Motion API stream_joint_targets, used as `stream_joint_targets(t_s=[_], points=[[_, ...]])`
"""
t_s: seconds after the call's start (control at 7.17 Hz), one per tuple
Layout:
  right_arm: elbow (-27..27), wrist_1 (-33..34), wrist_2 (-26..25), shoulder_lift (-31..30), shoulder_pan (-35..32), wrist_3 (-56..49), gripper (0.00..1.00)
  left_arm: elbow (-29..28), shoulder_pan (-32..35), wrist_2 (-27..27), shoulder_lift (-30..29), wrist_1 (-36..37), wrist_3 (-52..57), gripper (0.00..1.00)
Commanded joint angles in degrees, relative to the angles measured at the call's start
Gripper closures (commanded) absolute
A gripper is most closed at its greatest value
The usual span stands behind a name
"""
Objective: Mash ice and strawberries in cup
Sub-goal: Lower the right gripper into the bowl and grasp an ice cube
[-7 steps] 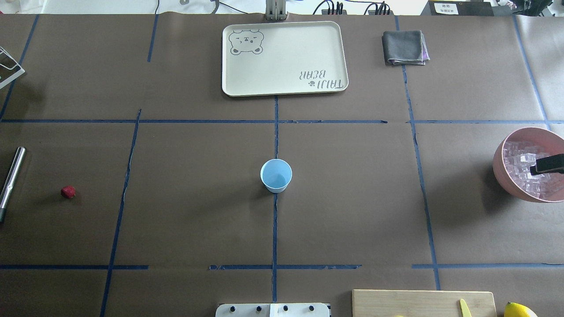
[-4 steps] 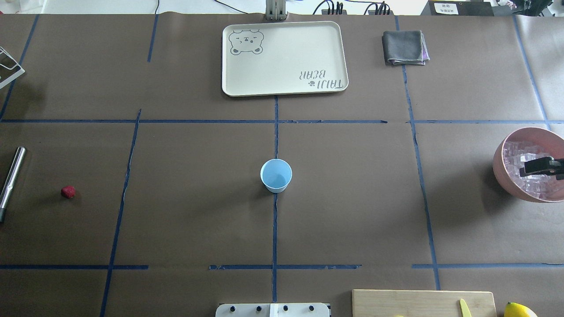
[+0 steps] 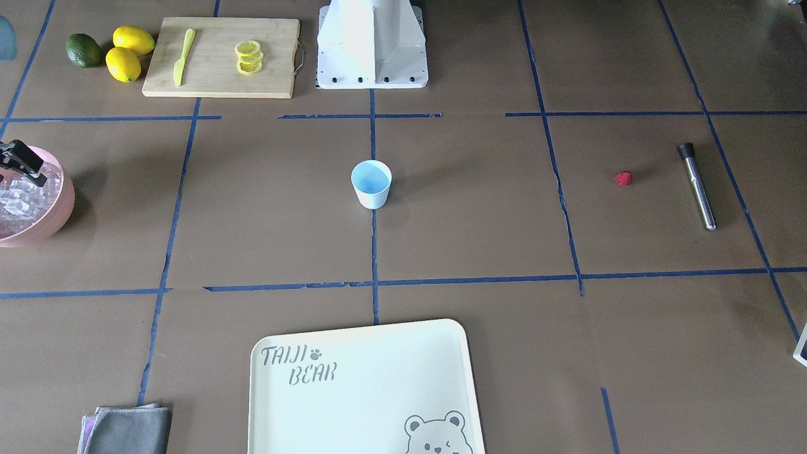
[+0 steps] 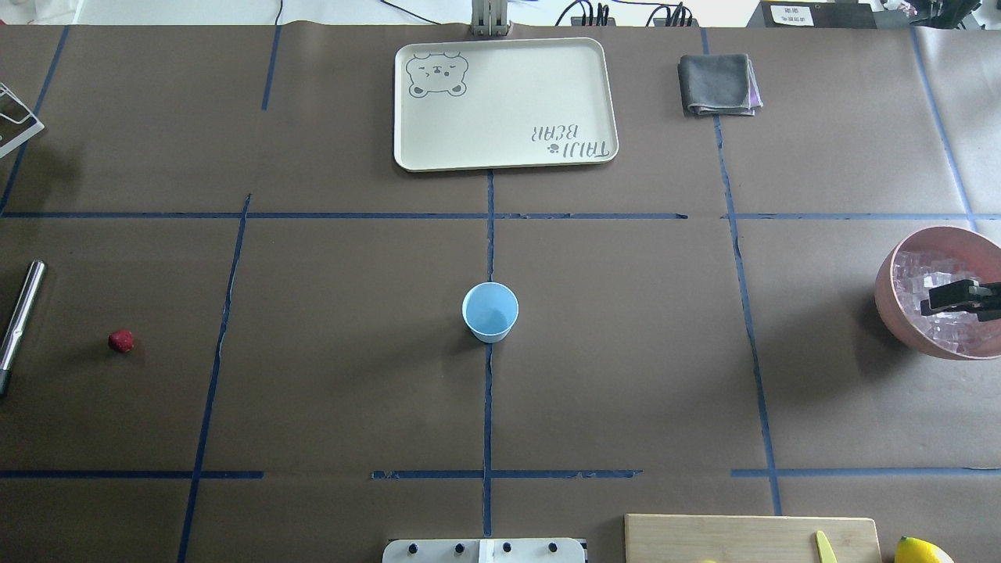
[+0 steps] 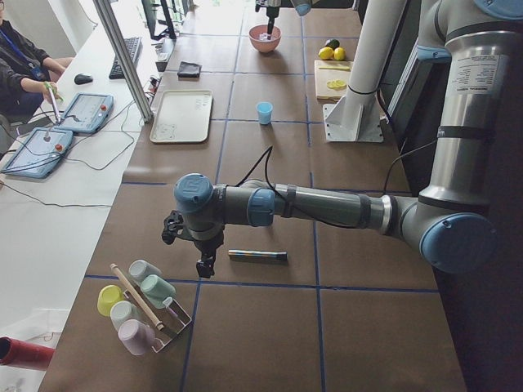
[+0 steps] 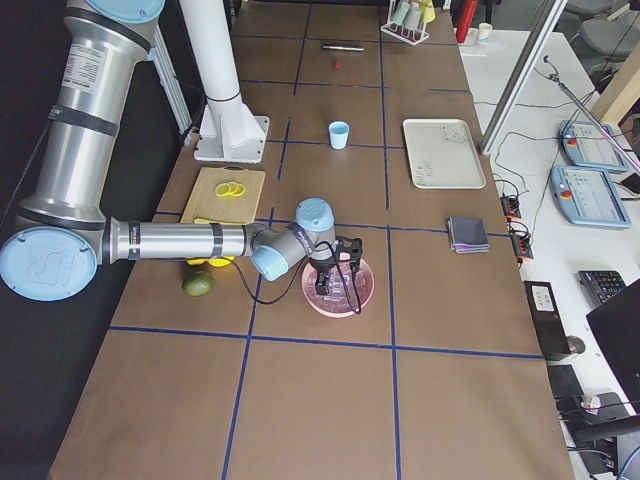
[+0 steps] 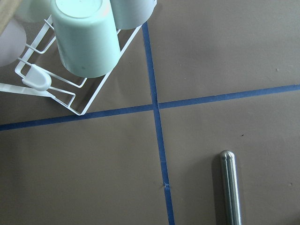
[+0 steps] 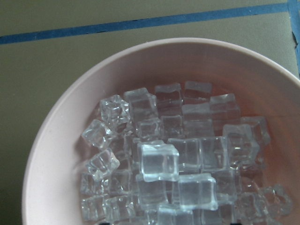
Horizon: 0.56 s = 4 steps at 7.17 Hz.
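Observation:
The pale blue cup stands upright in the middle of the table, and I see nothing in it. A small red strawberry lies far to the left, next to a steel muddler. Clear ice cubes fill the pink bowl at the right edge. My right gripper hangs open just above the ice, holding nothing. Only the exterior left view shows my left gripper, beside the muddler; it is open.
A cream tray and a folded grey cloth lie at the far side. A cutting board with lemon slices and a yellow knife, lemons and a green fruit sit near the robot base. A rack of cups stands far left.
My right gripper has moved a little further in over the bowl of ice. The cup, strawberry and muddler have not moved.

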<state>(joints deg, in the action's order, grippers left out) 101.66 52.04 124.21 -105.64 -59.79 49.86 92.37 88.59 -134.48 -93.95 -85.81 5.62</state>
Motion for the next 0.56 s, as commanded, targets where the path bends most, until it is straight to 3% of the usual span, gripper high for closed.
stream_joint_targets(t_s=[0.0,0.42], points=[[-0.1,0.3,0.1,0.0,-0.1,0.0,0.23,0.0,0.0,0.0,0.0,-0.1,0.0,0.0],[0.0,0.5,0.0,-0.2,-0.1,0.0,0.36,0.0,0.0,0.0,0.0,-0.1,0.0,0.0]])
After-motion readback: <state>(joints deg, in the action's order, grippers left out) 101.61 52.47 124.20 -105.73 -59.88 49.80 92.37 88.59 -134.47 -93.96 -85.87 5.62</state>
